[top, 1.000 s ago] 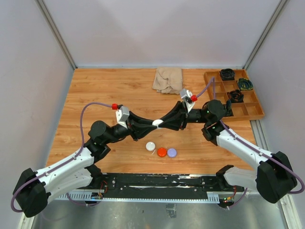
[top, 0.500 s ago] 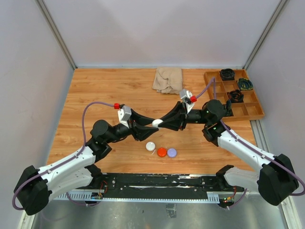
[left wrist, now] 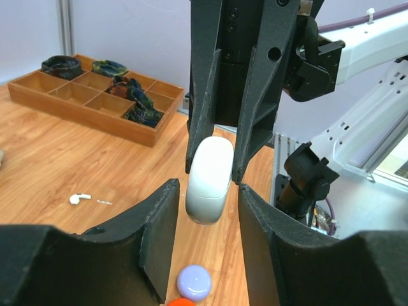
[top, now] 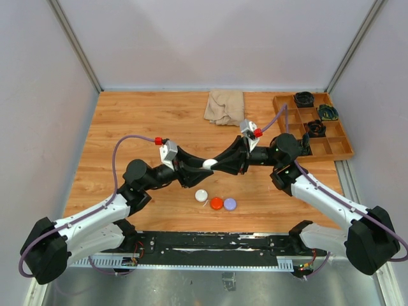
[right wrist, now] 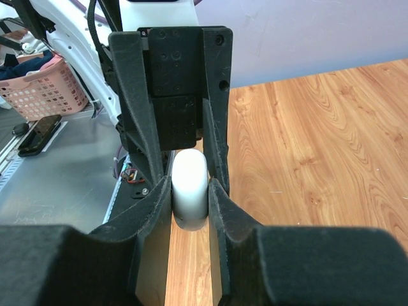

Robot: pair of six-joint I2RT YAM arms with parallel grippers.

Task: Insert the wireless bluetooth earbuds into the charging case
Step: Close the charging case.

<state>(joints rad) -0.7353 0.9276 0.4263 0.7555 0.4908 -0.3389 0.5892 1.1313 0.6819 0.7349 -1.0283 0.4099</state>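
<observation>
Jaws of the left gripper (left wrist: pixel 207 192) have just slackened: we see thin gaps either side of the white, glossy, pebble-shaped plastic charging case (left wrist: pixel 209 178), so they hold nothing, while the right gripper (right wrist: pixel 190 185) stays pinched on it. We judge the left arm is now free for the lid. Case hangs well left of the brown wooden compartment tray (left wrist: pixel 76 113), lid apparently shut; one tiny white stemmed earbud (left wrist: pixel 80 198) lies near that tray.

Wht case (left wrist: pixel 209 180) midair (wht earbud (left wrist: pixel 80 198) on table (left wrist: pixel 51 159)).
</observation>
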